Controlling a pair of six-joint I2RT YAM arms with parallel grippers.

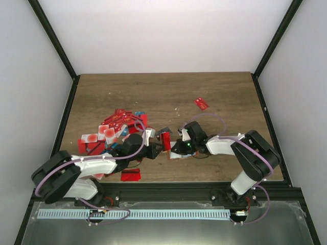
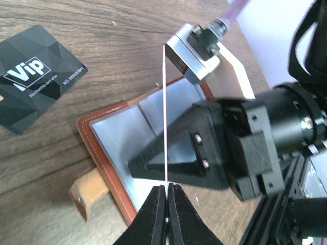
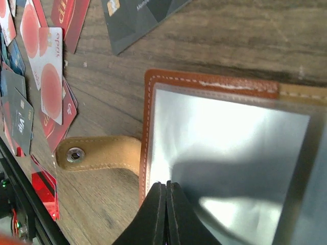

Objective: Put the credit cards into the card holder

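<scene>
One thin plastic card (image 2: 165, 112), seen edge-on as a pale line, stands upright in the pinch of the left gripper (image 2: 166, 196). That gripper's fingers are pressed tight on the card's lower edge, directly above the flat orange-brown leather card holder (image 2: 115, 138). The holder lies open on the brown wood-grain counter (image 1: 168, 92), right beneath both grippers, with its pale blue inner panels facing up and its tan snap strap (image 3: 97, 152) sticking out beside the right gripper (image 3: 166, 189). The right gripper's fingers are pressed together with their tips on the inner panel just inside the leather rim. It seems to be pinning the holder down, though I cannot tell whether a pocket leaf is caught between them. No card shows in any panel that can be seen, but the grippers hide part of the holder, so the task looks barely begun, with the first card poised for a pocket and not yet slid in. Nearly everything is left. A black rectangular VIP card (image 2: 36, 76) lies just beyond the left gripper. The heap of red, white-and-red and blue cards (image 1: 115, 125) sits well off to that gripper's left. One red card (image 1: 130, 175) lies on the near side of the left arm, and a lone red card (image 1: 201, 103) lies well beyond the right gripper.
</scene>
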